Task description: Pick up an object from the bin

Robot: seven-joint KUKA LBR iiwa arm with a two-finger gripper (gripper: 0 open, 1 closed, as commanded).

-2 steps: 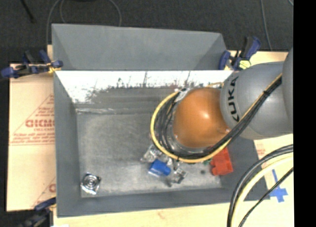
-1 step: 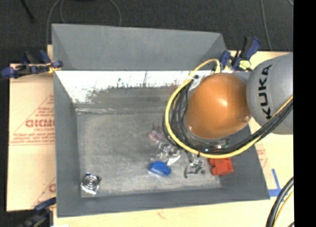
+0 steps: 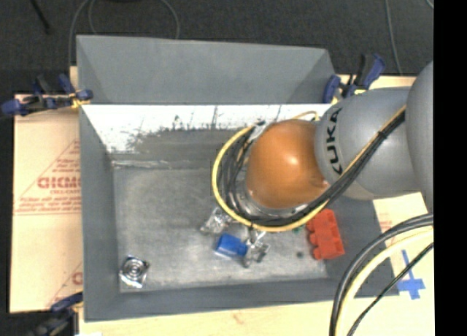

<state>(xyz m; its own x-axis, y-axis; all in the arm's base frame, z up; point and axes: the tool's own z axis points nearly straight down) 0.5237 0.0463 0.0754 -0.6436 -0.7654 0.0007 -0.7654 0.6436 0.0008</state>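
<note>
**Claw down at the blue piece near the front of the bin**

The arm (image 3: 379, 144) comes in from the right and bends down into the grey bin (image 3: 146, 181). Its orange cover (image 3: 281, 166) hides most of the wrist. Below the cover, the gripper (image 3: 236, 234) is low over the bin floor, in the middle of the front part. Its two light fingers (image 3: 217, 221) stand apart, so the claw is open.

A small blue block (image 3: 229, 247) lies flat on the floor between the fingertips, a little toward the front wall. It is close to the finger on the right side, but I cannot tell whether they touch.

A red brick (image 3: 325, 234) lies just to the right of the gripper, under the arm. A small shiny metal piece (image 3: 133, 271) lies well apart, in the front left corner.
</note>
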